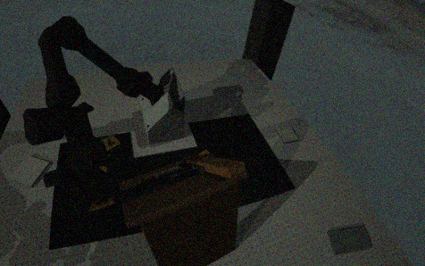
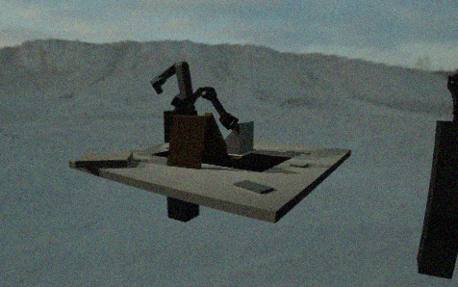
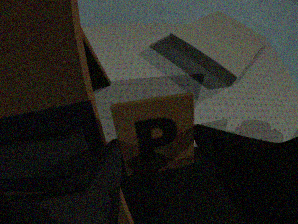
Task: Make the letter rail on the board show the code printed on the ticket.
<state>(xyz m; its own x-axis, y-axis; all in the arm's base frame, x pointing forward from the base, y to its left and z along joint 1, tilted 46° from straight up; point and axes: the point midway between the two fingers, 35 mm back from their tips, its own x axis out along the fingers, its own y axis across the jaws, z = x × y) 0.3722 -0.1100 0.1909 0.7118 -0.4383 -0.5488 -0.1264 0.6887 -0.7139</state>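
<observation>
A letter tile marked P (image 3: 159, 134) is held upright between the fingers of the end effector (image 3: 157, 137), with the big brown board (image 1: 192, 196) (image 2: 185, 142) (image 3: 40, 55) beside it. The rail is too dark to be read. A yellow tile (image 1: 112, 143) is seen on the black mat (image 1: 254, 152) (image 2: 260, 162). The mat is laid on a pale table (image 1: 304, 214) (image 2: 192, 185) (image 3: 125, 50), with a flat gray block (image 1: 350, 239) (image 2: 254, 187) near one edge. Pale hills (image 2: 144, 72) are seen behind.
</observation>
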